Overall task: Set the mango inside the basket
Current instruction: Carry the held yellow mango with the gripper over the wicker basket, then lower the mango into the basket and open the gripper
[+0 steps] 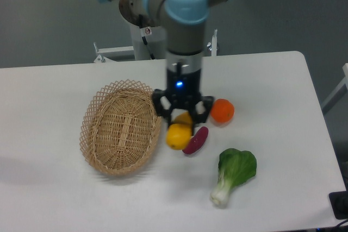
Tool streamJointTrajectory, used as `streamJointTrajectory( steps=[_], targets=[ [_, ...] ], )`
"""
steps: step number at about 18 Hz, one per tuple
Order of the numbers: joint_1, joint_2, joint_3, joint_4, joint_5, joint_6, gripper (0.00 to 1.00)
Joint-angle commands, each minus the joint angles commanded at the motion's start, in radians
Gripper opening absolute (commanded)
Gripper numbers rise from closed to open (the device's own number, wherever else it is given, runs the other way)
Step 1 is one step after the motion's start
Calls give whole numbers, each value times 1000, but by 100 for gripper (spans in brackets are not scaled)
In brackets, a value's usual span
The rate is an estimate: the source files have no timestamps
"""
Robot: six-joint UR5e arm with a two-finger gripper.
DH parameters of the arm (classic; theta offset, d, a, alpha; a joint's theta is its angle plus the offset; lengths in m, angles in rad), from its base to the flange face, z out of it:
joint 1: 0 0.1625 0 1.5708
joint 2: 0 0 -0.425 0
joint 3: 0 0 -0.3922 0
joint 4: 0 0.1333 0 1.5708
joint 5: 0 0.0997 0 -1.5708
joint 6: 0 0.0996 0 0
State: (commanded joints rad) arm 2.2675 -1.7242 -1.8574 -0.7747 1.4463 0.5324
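Note:
The mango (179, 134), yellow shading to orange, is held in the air above the white table, just right of the basket (120, 129), a large tan wicker oval with a lattice rim. My gripper (184, 118) hangs at a tilt over the mango's far end. Its two black fingers are partly open, one on each side of that end, and they hold the fruit. The far tip of the mango is partly hidden behind the gripper. The basket is empty.
A small dark purple vegetable (196, 140) lies on the table, below the raised mango and to its right. A round orange fruit (222, 111) sits just right of the gripper. A green bok choy (234, 173) lies nearer the front right. The arm's base stands behind the table.

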Motion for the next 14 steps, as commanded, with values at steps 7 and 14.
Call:
streamJointTrajectory(
  steps=[7,14],
  targets=[
    [-175,-84,-54,-2,77,-80,39],
    [-243,-149,-60,-2,170,-65,39]
  ],
)
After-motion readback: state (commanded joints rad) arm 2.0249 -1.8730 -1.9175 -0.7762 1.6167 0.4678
